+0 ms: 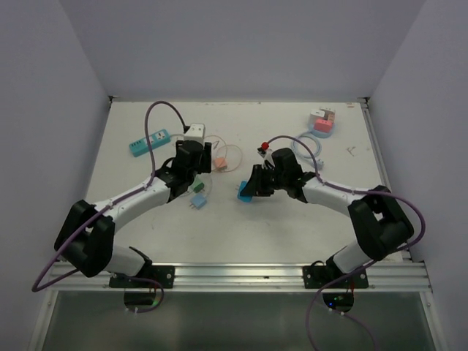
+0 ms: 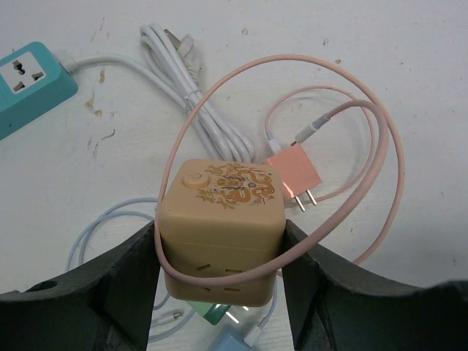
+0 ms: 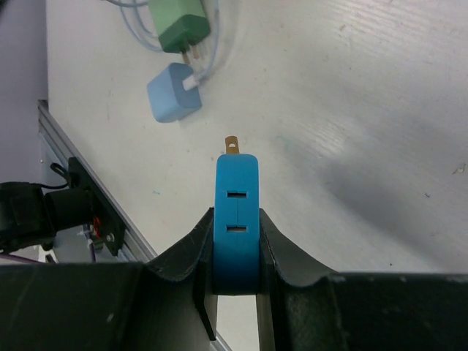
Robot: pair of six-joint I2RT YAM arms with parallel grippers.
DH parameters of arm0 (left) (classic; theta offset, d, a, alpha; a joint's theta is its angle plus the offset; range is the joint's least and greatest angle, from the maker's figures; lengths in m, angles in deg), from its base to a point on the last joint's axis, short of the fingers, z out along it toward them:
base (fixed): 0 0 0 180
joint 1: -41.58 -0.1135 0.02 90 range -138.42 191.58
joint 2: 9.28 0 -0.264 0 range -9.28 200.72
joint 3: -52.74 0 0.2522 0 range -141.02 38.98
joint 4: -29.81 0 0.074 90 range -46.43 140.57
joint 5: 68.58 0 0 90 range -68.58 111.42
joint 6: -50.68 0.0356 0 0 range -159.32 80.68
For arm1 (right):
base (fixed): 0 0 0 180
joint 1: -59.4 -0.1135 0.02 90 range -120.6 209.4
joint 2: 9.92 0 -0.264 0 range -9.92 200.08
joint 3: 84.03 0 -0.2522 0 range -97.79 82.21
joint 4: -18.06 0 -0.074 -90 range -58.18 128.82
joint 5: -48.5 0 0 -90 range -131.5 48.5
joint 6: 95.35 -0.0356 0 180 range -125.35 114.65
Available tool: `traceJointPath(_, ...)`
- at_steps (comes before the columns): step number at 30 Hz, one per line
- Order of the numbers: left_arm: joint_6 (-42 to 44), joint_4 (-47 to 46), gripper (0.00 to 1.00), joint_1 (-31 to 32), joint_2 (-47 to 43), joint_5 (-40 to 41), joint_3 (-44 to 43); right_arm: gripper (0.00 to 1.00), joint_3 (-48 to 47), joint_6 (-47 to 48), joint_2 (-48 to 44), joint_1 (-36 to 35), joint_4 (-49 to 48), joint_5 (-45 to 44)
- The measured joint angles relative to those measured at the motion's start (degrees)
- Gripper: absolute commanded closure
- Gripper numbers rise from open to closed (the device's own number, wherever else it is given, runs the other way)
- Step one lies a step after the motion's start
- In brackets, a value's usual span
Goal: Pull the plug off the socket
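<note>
The left gripper (image 2: pixel 221 274) pinches a smooth beige plastic cube socket (image 2: pixel 223 212) with gold pattern; the right gripper (image 3: pixel 236 256) pinches a flat blue plug (image 3: pixel 236 186), brass prong (image 3: pixel 232 142) showing.

A pink cable (image 2: pixel 395 157) and white cord (image 2: pixel 196 95) crowd the centre around my left hand (image 2: pixel 221 257); a red-and-white cube socket and a coiled light-blue cable lie upper right.

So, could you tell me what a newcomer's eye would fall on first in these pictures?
Probably the beige cube socket with its gold pattern, clamped in the left hand near the middle of the table, with a pink cable looped around it. Next comes the bright blue plug gripped in the right hand, its metal prong showing at the far end, clear of the cube.
</note>
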Motion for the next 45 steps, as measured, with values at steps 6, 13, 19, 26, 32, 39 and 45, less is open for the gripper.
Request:
traceJointPath(6,-0.1,3.5,1.00,-0.8,1.3,-1.2,-1.7,1.00,-0.8,-0.7,9.5,0.0,-2.0,1.4)
traceJointPath(13,-0.9,9.7,0.93,-4.5,4.3,-5.5,-3.9,0.69,-6.1,-1.9,16.4,0.0,-5.1,2.8)
traceJointPath(19,-1.9,14.3,0.87,-6.9,7.0,-7.7,-7.3,0.27,-8.3,-2.1,18.3,0.0,-7.6,2.9)
traceJointPath(26,-2.0,21.3,0.74,-11.3,10.4,-9.7,-13.5,0.15,-7.8,-0.4,18.6,-0.1,-7.6,2.8)
traceJointPath(32,-0.7,27.1,0.70,-15.1,13.0,-10.4,-21.3,0.14,-4.9,1.7,15.1,-0.1,-7.0,-0.8)
traceJointPath(39,1.7,30.0,0.62,-21.9,21.5,-12.9,-27.4,0.14,-2.8,3.0,12.0,-0.1,-6.1,-6.2)
traceJointPath(45,3.6,32.2,0.46,-25.9,30.5,-16.2,-32.1,0.14,-2.5,3.9,11.3,-0.1,-5.2,-9.4)
